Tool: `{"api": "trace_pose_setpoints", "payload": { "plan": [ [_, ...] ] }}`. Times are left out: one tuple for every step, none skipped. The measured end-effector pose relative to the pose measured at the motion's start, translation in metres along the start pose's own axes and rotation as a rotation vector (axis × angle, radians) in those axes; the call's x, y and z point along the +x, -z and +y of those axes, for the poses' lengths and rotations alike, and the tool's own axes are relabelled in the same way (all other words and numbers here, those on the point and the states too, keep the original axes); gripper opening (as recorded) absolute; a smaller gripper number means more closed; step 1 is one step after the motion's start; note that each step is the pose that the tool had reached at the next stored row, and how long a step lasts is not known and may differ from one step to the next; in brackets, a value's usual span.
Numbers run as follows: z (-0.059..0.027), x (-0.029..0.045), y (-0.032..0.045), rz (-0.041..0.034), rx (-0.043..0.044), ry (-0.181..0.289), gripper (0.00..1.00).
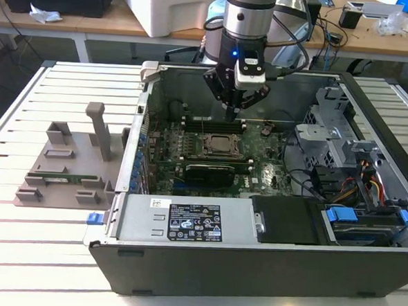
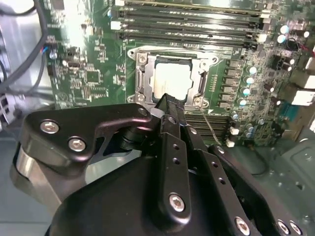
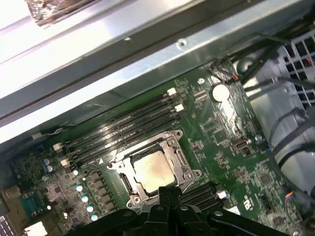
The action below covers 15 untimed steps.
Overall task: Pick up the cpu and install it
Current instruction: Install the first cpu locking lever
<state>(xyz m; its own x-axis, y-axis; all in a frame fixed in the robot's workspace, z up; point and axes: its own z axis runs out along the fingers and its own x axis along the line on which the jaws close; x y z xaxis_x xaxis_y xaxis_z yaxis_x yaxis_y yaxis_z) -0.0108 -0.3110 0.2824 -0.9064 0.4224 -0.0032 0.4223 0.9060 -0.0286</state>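
Observation:
The cpu (image 2: 172, 81) is a small square chip with a silvery top, lying flat in the black socket with its metal frame on the green motherboard (image 2: 88, 73). It also shows in the first wrist view as the cpu (image 3: 152, 169) and in the exterior view as the cpu (image 1: 218, 145). My gripper (image 1: 233, 113) hangs inside the open computer case, a little above the socket's far edge. Its fingers (image 2: 167, 105) are pressed together with nothing between them, and the fingertips (image 3: 167, 192) stand clear of the chip.
Rows of memory slots (image 3: 123, 130) run beside the socket. The case's metal wall (image 3: 147, 54) rises behind them. A power supply (image 1: 186, 221) sits at the front, with a drive cage and cables (image 1: 355, 169) on the exterior view's right. A grey fixture (image 1: 64, 169) lies on the table on its left.

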Motion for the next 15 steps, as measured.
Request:
{"api": "trace_pose_setpoints", "payload": {
  "plan": [
    [0.0001,0.0000,0.0000,0.0005,-0.0029,0.026,0.11],
    [0.0001,0.0000,-0.0001,0.0004,-0.0034,0.042,0.11],
    [0.0001,0.0000,-0.0001,0.0001,-0.0036,0.055,0.11],
    [0.0000,-0.0001,0.0000,-0.0003,-0.0036,0.069,0.11],
    [0.0000,-0.0001,0.0000,-0.0006,-0.0037,0.081,0.11],
    [0.0000,-0.0001,0.0000,-0.0010,-0.0037,0.094,0.11],
    [0.0000,-0.0001,0.0000,-0.0013,-0.0037,0.106,0.11],
    [0.0000,-0.0001,0.0000,-0.0018,-0.0037,0.124,0.11],
    [0.0000,-0.0001,0.0000,-0.0022,-0.0038,0.140,0.11],
    [0.0000,-0.0001,0.0000,-0.0025,-0.0037,0.151,0.11],
    [0.0000,-0.0001,0.0000,-0.0030,-0.0038,0.165,0.11],
    [0.0000,-0.0001,0.0000,-0.0033,-0.0039,0.181,0.11],
    [0.0000,-0.0001,0.0000,-0.0038,-0.0039,0.198,0.11],
    [0.0000,-0.0001,0.0000,-0.0040,-0.0040,0.208,0.11],
    [0.0000,-0.0001,0.0000,-0.0043,-0.0040,0.216,0.11]
  ]
}}
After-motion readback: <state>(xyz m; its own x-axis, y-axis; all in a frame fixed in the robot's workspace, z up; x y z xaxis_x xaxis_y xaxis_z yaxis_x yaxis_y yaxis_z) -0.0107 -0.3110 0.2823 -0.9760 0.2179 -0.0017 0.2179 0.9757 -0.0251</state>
